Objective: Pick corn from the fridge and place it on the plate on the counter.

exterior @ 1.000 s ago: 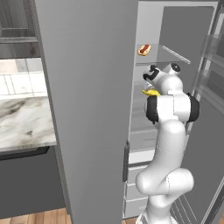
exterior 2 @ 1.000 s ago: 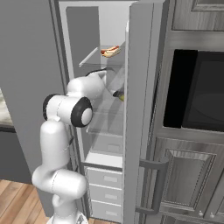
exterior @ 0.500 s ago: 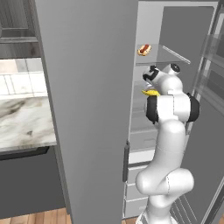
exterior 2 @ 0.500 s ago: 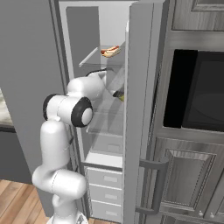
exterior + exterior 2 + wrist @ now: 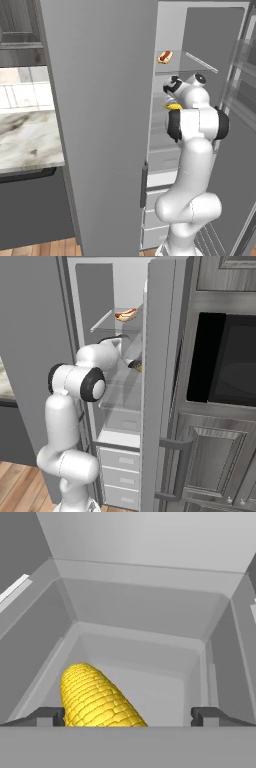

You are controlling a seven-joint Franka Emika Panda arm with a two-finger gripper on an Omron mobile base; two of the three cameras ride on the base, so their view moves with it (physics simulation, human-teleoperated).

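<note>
The yellow corn (image 5: 95, 699) lies on a glass shelf inside the open fridge (image 5: 165, 150), its rounded end pointing away from the hand. My gripper (image 5: 127, 717) is open around it, with the cob close against the left fingertip (image 5: 47, 716) and a wide gap to the right one. From the base, the corn (image 5: 173, 106) peeks out just under the hand, and it also shows as a corn (image 5: 136, 365) past the wrist. The marble counter (image 5: 25, 140) is at the left. The plate is out of view.
A red-and-tan hot dog (image 5: 164, 56) rests on the shelf above the hand. The wide grey fridge door (image 5: 100, 125) stands closed between the arm and the counter. A dark built-in oven (image 5: 225, 366) sits right of the fridge. White drawers (image 5: 120, 476) lie below.
</note>
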